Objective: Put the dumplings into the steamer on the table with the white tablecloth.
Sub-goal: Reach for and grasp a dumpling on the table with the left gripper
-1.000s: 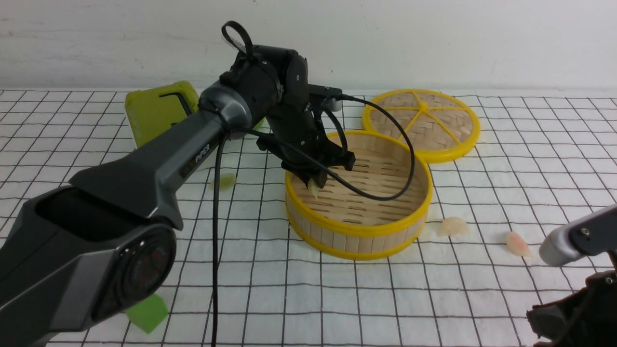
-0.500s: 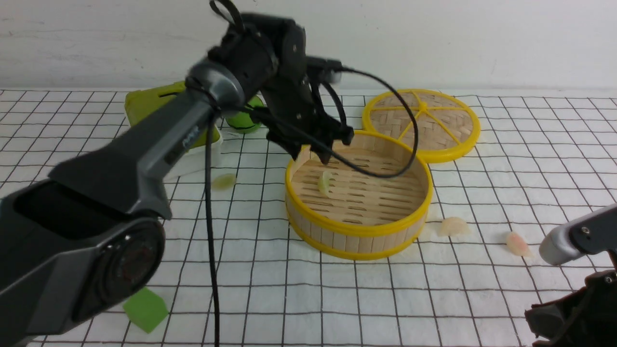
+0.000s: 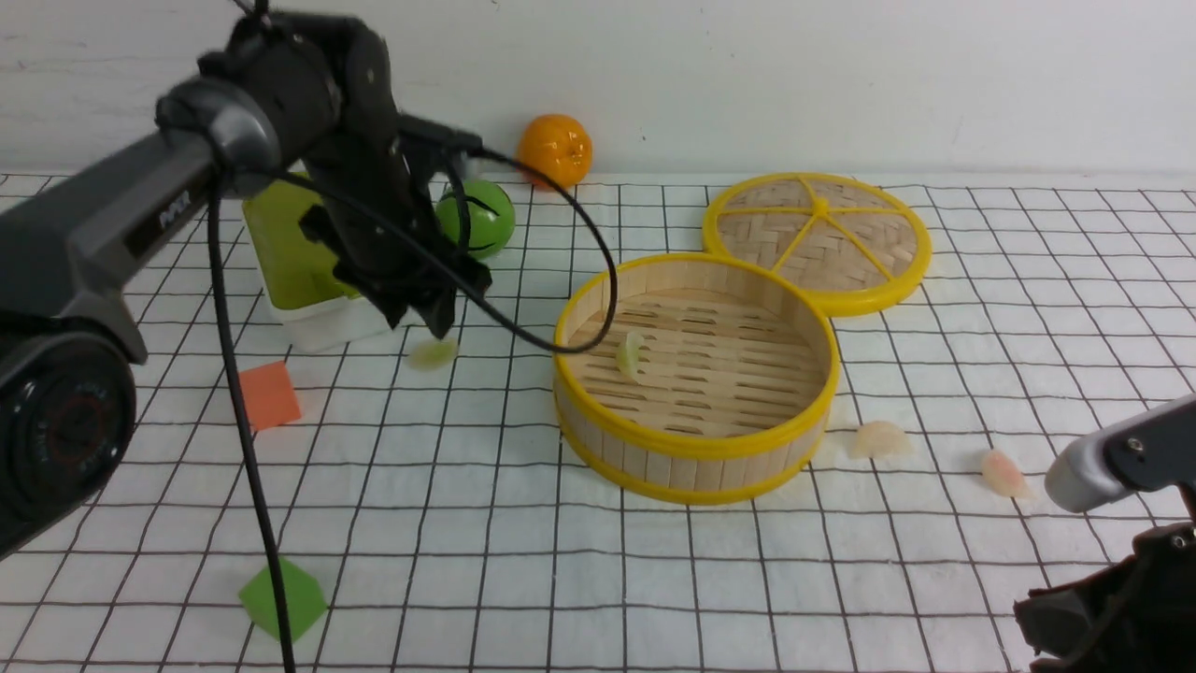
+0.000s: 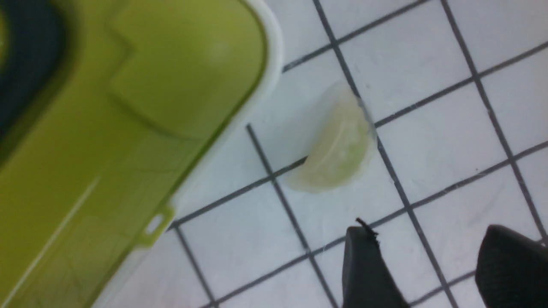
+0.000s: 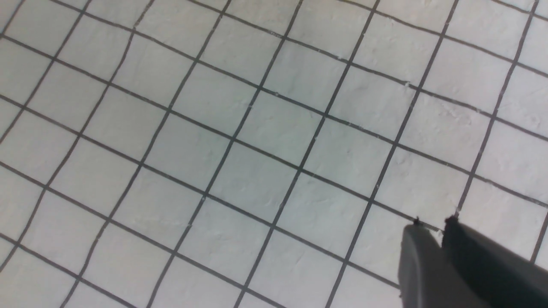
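Far left first: a green foam cube sits at the front of the bench, well to the left of your left hand and nearer the robot. An orange cube lies left of that hand too. A green-and-white box stands just to its left and a bit behind.

The left hand hangs over the white tablecloth with its fingers spread and nothing between them. A pale green dumpling lies flat on the cloth right below it, near the box's white edge but not touching. A green ball sits behind the hand, and an orange is further back by the wall.

Off to the right of your left hand is the steamer, upright on the cloth. A second green dumpling rests on its slatted floor, on the side nearest that hand. The woven lid lies flat behind the steamer and looks to be touching its far rim.

Then a whitish dumpling lies on the cloth just beside the steamer. A pink dumpling lies between it and your right hand.

That right hand sits low at the front right and is mostly cut off in the front view. The wrist view shows its fingers pressed together, holding nothing, over bare cloth.
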Action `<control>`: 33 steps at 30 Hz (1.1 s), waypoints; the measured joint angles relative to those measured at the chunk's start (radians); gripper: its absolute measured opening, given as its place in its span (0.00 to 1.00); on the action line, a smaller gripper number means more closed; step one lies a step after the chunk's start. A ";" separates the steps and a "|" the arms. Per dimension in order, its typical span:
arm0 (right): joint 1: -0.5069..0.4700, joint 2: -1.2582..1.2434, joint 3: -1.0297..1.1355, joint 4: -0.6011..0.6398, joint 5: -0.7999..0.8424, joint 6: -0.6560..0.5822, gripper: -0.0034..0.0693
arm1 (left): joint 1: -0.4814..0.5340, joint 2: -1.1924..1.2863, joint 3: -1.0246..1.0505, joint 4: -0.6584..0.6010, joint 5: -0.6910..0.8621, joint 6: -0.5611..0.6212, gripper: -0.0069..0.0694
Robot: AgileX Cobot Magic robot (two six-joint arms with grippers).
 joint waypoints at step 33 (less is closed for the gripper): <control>0.000 0.000 0.000 0.003 -0.005 0.000 0.19 | -0.002 0.078 -0.123 0.041 -0.065 -0.142 0.53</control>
